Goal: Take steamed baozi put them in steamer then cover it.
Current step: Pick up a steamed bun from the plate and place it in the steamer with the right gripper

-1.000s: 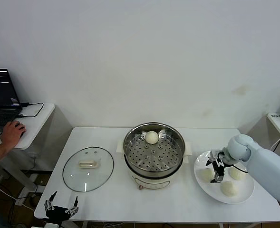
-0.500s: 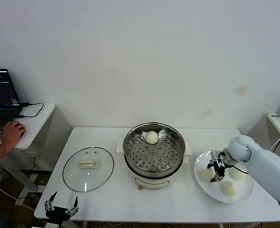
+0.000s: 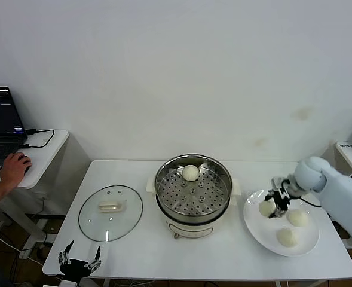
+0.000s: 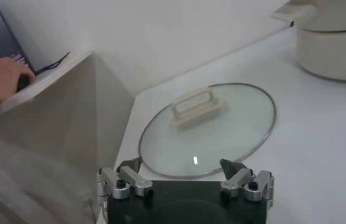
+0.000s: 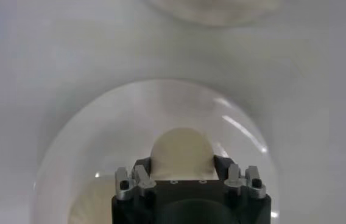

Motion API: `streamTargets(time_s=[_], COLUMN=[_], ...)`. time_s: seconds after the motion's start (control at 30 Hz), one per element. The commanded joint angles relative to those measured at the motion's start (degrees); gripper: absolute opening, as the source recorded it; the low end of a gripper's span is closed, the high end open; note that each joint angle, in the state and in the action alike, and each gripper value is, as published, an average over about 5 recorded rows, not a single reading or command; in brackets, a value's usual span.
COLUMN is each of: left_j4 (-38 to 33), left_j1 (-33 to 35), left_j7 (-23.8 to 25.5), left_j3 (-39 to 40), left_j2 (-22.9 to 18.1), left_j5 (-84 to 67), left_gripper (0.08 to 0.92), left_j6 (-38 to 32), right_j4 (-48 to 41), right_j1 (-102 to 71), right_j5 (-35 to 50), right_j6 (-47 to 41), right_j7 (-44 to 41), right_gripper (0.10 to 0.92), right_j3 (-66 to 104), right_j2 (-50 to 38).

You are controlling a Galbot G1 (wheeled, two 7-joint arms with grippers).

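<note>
One steamed baozi [image 3: 190,173] sits at twelve o'clock on the perforated tray of the steamer [image 3: 193,194], and at three o'clock from the pot two more lie on a white plate [image 3: 253,228], a third bun [image 3: 265,208] clamped above it by the right gripper [image 3: 277,206]. The right wrist view shows that bun [image 5: 182,150] wedged between the narrowed fingers [image 5: 144,176]. The left gripper [image 4: 185,182] hangs wide and empty off the table's corner at seven o'clock, just beside the glass lid [image 4: 208,128]; no writing is legible.

The steamer [image 3: 193,192] stands open on top, one baozi [image 3: 190,173] at its far rim. Bare bench [image 3: 235,248] runs between steamer and plate [image 3: 256,230]; the glass lid [image 3: 110,212] lies well left.
</note>
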Motion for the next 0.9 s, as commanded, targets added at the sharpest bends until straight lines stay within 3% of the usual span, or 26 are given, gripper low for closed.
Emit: streamTargets(time_s=[0.03,0.47,0.9], left_j4=[-0.1,-1.4,-2.6], left_j1=[0.0,0.1,-0.5], left_j7=[-0.1,-0.7,-0.4], left_j3=[0.1,-0.9,-1.2], left_j2=[0.0,0.9,-0.3], left_j5=[0.2,-0.8,-1.5], left_gripper=[0.823,0.823,0.823], left_j6=[0.0,-0.1,0.2], right_j4=[2.3,1.9,-8.5], right_j1=[17.6,33.6,29.9], right_j5=[8.1,21.7,23.4], right_j6=[-1.4,-7.2,-9.1], right_j7=[-1.8,-2.8,-1.4], right_gripper=[0.636,0.644,0.645], right_j3=[-11.0,-23.3,-25.8], right_j2=[0.0,14.0,31.5])
